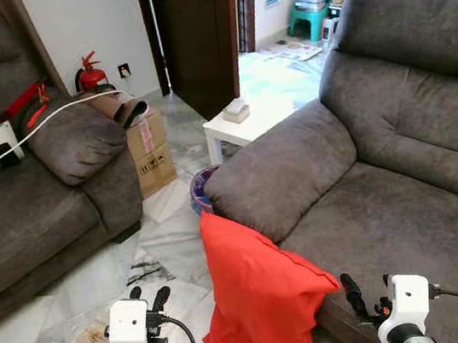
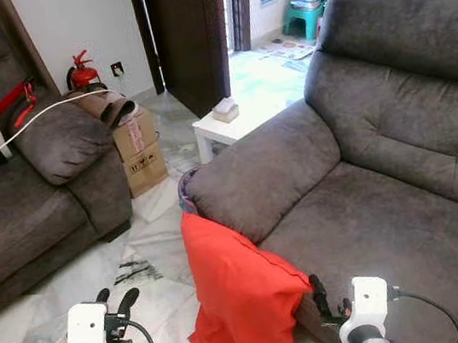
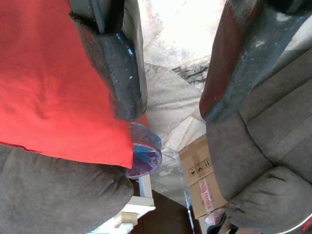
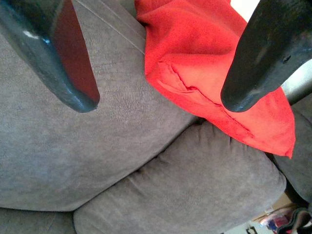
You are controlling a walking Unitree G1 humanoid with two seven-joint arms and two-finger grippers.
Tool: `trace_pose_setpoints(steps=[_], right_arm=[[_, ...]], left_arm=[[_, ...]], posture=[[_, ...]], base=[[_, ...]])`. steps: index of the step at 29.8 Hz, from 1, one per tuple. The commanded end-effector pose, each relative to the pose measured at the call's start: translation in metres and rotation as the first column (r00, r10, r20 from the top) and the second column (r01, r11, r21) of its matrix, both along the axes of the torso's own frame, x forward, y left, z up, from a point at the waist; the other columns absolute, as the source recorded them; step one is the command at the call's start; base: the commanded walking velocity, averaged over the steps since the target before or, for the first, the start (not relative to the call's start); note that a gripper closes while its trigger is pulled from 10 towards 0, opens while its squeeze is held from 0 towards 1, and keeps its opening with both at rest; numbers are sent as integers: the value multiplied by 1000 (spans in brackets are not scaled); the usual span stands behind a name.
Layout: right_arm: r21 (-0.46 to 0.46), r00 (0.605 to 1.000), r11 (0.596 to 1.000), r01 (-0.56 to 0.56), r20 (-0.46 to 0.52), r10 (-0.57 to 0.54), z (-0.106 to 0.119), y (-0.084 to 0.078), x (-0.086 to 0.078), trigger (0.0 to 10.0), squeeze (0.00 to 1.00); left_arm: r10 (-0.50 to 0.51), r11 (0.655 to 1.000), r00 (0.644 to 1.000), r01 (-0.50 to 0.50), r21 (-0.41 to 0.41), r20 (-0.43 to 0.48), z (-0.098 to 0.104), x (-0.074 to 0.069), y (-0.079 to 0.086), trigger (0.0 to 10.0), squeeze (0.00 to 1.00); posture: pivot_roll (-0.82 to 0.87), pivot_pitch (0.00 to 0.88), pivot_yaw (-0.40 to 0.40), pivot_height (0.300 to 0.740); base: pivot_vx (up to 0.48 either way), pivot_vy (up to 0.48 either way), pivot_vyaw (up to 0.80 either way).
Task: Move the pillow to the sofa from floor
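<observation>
Nearest: my left gripper (image 1: 147,299) low over the marble floor (image 1: 55,335), jaws spread, nothing between them. My right gripper (image 1: 366,294) over the front edge of the sofa (image 1: 409,222) seat, jaws spread too, empty.

Between them: the red pillow (image 1: 260,292) stands on the floor, propped against the sofa's armrest front, top corner touching the arm.

Risks, as I judge them: the pillow is soft and floppy, so a one-sided pinch on a corner may let it sag or slip out on the lift. It leans, so a nudge from my left jaws could tip it flat. The right jaws could snag the seat fabric instead.

Behind the pillow: a bluish bowl-like container (image 1: 201,189), contents hidden. Farther: a sealed cardboard box (image 1: 149,153), contents unseen. A small box (image 1: 235,111) sits on the white desk (image 1: 236,129).
</observation>
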State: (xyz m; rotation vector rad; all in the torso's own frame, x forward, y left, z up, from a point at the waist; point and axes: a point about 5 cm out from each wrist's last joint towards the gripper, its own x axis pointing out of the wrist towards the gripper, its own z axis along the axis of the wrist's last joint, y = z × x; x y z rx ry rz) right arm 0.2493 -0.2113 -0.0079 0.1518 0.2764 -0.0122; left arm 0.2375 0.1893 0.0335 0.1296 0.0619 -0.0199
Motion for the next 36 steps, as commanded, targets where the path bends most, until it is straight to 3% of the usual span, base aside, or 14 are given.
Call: trace_pose_setpoints(steps=[1,36], right_arm=[[2,1000,1000,-9,-2,9,0,3,1,10000,0],[24,999,998,-51,-15,52,-3,8,1,10000,0]], left_arm=[[7,1000,1000,-7,4,1,1,1,1,10000,0],[-4,1000,1000,4,22,-25,-1,0,3,10000,0]], posture=[[4,70,4,662],[8,70,11,652]], base=[[0,0,0],[0,0,0]])
